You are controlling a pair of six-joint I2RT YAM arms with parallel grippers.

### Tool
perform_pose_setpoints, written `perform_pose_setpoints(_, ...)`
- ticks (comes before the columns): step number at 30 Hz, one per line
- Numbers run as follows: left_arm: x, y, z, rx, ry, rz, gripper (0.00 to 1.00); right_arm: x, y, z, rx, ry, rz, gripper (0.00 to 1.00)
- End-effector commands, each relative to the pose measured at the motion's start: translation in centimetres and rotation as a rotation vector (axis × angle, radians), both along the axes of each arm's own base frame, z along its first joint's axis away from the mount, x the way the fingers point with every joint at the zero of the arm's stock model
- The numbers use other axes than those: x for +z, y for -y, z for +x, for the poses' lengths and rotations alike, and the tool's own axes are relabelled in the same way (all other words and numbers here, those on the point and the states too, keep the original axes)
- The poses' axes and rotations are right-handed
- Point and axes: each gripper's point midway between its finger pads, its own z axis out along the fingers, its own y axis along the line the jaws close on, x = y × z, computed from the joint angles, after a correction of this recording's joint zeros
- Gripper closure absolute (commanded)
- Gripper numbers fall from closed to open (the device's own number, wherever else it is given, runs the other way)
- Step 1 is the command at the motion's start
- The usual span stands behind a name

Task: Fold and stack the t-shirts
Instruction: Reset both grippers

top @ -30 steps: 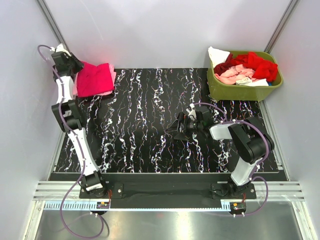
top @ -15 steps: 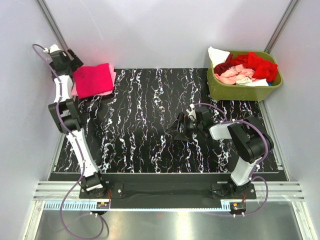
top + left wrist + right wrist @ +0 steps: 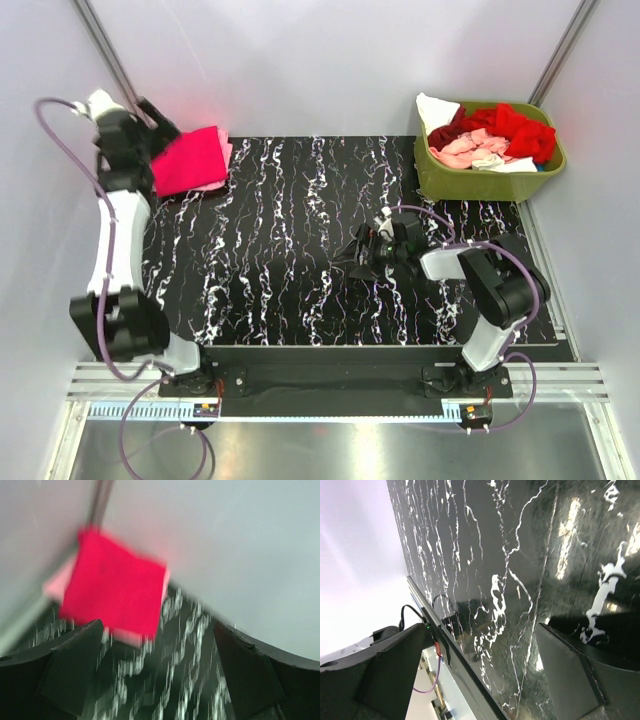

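Over at the far-left corner of the table (image 3: 290,250) the left gripper (image 3: 155,125) is drawing back high above the table, away from the stack, its jaws spread as wide as they go and nothing between them. From its own wrist view the cloth lies clear of both fingers, well beyond and far below their tips. The stack is a magenta t-shirt (image 3: 190,160) folded into a neat square, lying on top of a light pink t-shirt (image 3: 215,183) whose edges peep out along two sides. So I'd say the stacking of this shirt is done and the job now stands between shirts. Towards the middle, nearer the right side, the right gripper (image 3: 355,258) sits low over bare table, tilted on its side, jaws equally wide and holding nothing. No cloth lies anywhere near it. At the far-right corner the olive basket (image 3: 470,180) holds the rest in a heap: a white t-shirt (image 3: 435,108) draped at its left rim, a salmon t-shirt (image 3: 465,150) in the middle, a red t-shirt (image 3: 520,130) bunched on the right. To my eye the next move calls for an arm, likely the right one since it's nearer, to reach into that basket, pinch a single shirt free of the tangle and spread it flat on the open middle of the table for folding
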Motion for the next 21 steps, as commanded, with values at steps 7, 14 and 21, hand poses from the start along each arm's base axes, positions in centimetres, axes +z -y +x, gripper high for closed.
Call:
perform_pose_setpoints(7, -12.0, 15.3, -14.8, -0.433, -0.408, -0.024, 0.01, 2.9, 0.6, 0.8, -0.052, 0.123, -0.001, 0.0)
perform_pose_setpoints(14, -14.7, 16.5, -23.2, -0.532, -0.512, 0.093, 0.01, 3.3, 0.4, 0.6, -0.034, 0.133, 0.014, 0.0)
perform_pose_setpoints(21, -14.3, 17.8, -25.4, -0.632, -0.33, 0.087, 0.01, 3.9, 0.1, 0.4, -0.015, 0.151, 0.041, 0.0)
